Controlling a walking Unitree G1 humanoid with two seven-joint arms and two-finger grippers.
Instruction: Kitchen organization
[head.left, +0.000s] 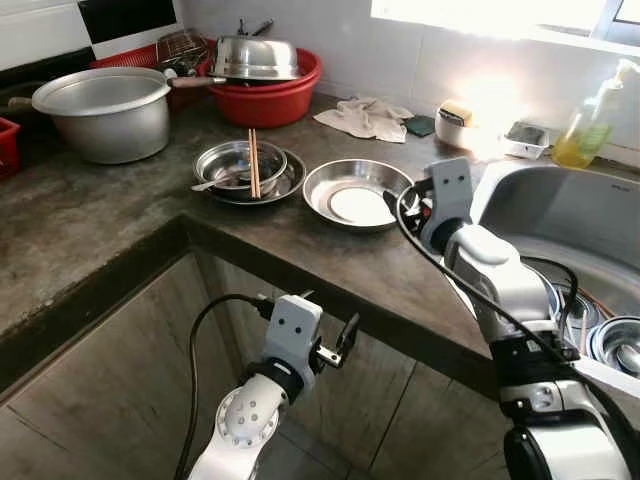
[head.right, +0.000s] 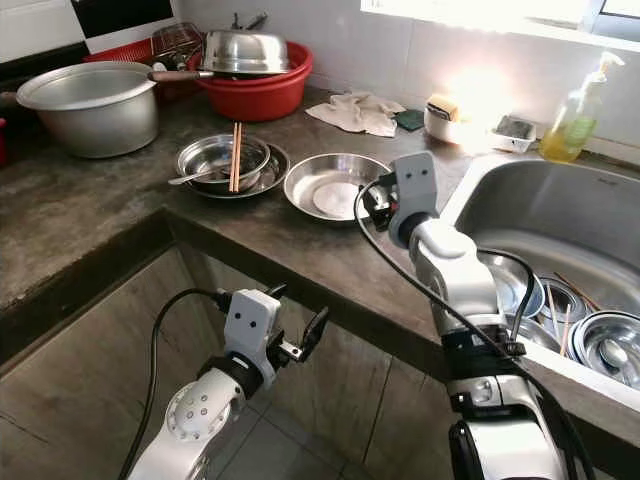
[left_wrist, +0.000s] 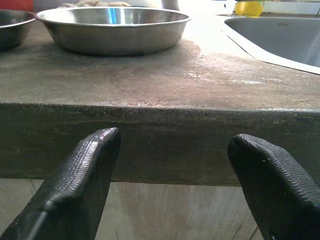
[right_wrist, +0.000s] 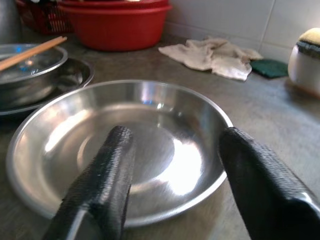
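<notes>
Steel plate (right_wrist: 120, 150) lies empty on the dark countertop (head.left: 90, 210), between the sink (head.left: 570, 215) and a stacked bowl (head.left: 238, 165) carrying 2 chopsticks (head.left: 254, 163). The right gripper (right_wrist: 172, 175) hovers just over the plate's near rim, fingers spread and grasping nothing. The left gripper (left_wrist: 175, 180) hangs below the counter edge, also released. The thin, slick rim could slip from a shallow pinch, and a nudge could push the plate into the bowl stack. Counted: 2 plates, 1 red basin (head.left: 265, 95), 1 large pot (head.left: 105, 110), 1 cloth (head.left: 368, 117).
</notes>
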